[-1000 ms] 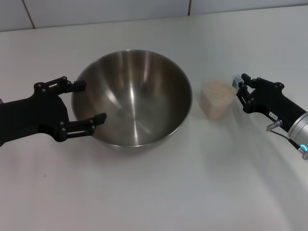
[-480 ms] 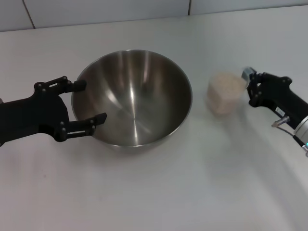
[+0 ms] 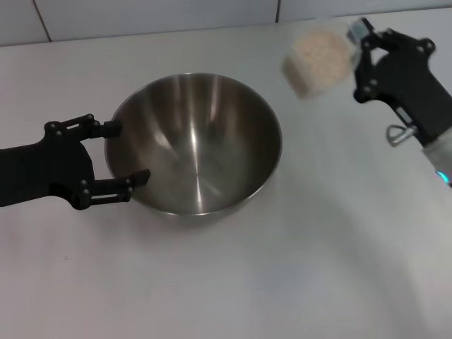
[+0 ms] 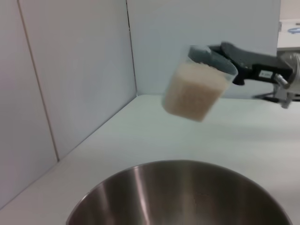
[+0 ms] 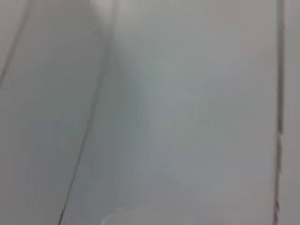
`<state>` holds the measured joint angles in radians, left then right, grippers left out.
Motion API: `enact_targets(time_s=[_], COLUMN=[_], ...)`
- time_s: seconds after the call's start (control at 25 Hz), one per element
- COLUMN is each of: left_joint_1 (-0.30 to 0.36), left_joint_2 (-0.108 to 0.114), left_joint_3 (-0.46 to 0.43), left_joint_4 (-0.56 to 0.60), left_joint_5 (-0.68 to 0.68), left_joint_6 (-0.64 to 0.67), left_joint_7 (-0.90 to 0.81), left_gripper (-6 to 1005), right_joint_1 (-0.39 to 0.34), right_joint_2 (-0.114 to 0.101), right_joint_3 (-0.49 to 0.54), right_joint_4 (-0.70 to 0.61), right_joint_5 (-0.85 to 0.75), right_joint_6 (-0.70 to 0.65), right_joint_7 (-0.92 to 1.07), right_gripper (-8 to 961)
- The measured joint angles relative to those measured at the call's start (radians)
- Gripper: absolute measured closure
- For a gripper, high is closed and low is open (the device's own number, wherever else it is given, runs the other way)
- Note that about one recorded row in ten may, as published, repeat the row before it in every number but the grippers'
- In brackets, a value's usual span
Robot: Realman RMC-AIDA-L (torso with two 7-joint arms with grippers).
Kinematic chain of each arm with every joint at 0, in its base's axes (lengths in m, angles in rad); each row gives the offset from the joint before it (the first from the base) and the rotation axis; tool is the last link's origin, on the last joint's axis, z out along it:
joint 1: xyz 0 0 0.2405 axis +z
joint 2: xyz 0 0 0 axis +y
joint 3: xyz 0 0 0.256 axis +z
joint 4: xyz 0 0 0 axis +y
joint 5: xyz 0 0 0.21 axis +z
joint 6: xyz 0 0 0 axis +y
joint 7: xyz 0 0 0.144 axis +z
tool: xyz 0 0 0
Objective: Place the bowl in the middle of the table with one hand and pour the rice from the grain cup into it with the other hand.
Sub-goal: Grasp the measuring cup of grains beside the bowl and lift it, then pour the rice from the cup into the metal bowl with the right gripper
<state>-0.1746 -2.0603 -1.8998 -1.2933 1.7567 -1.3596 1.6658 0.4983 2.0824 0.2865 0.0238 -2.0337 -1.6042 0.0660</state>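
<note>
The large steel bowl [image 3: 198, 141] rests on the white table [image 3: 282, 275], left of centre, and holds nothing. My left gripper [image 3: 128, 152] is open at the bowl's left rim, both fingertips reaching over that edge. My right gripper [image 3: 359, 37] is shut on the rim of the clear grain cup [image 3: 318, 60]. It holds the cup in the air to the far right of the bowl. The rice [image 3: 321, 49] fills the cup. The left wrist view shows the tilted grain cup [image 4: 194, 89] above and beyond the bowl [image 4: 187, 187], with the right gripper [image 4: 234, 58] holding it.
A tiled wall [image 3: 141, 14] runs along the table's far edge. The left wrist view shows a wall corner [image 4: 129, 47] behind the bowl. The right wrist view gives only a blurred grey surface.
My right gripper has lifted the grain cup off the table, up and toward the far side, and tilted it. The left gripper has drawn slightly back to the left at the bowl's rim.
</note>
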Motion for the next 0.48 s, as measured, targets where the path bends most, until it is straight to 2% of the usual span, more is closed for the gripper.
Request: enact_targets(time_s=[0.08,0.16,0.2,0.24,0.28,0.36,0.4,0.44,0.48], left_joint_1=[-0.001,-0.002,-0.002,-0.003,-0.003,-0.003,-0.003,-0.003,-0.004], left_joint_2=[0.0,0.0,0.0,0.0,0.0,0.0,0.0,0.0,0.0], left_joint_3=[0.0,-0.001,-0.001,-0.001,-0.002,-0.002,-0.002,-0.002,-0.002], left_joint_4=[-0.004,-0.015,-0.02,-0.025,-0.031,-0.038,-0.043,-0.043,-0.043], left_joint_5=[0.008,0.024,0.031,0.037,0.044,0.048,0.05,0.05,0.05], left_joint_6=[0.0,-0.001,-0.001,-0.002,-0.002,-0.002,-0.002,-0.002,-0.002], left_joint_7=[-0.005,-0.015,-0.019,-0.023,-0.028,-0.031,-0.032,-0.032,-0.032], left_gripper=[152,152,152,152,152,152,152,152,152], right_joint_1=[0.011,0.033,0.043,0.043,0.045,0.043,0.039,0.039,0.036], right_joint_2=[0.0,0.0,0.001,0.001,0.001,0.001,0.003,0.003,0.004], right_joint_3=[-0.004,-0.024,-0.035,-0.035,-0.037,-0.036,-0.032,-0.032,-0.029], right_joint_4=[0.014,0.05,0.094,0.094,0.117,0.185,0.246,0.246,0.28], right_joint_5=[-0.001,-0.001,-0.002,-0.002,-0.002,-0.002,-0.002,-0.002,-0.001], right_joint_6=[0.007,0.044,0.089,0.089,0.111,0.161,0.202,0.202,0.223], right_joint_7=[-0.065,-0.227,-0.393,-0.393,-0.475,-0.724,-0.931,-0.931,-1.039], right_gripper=[944,944,944,944,944,944,944,944,944])
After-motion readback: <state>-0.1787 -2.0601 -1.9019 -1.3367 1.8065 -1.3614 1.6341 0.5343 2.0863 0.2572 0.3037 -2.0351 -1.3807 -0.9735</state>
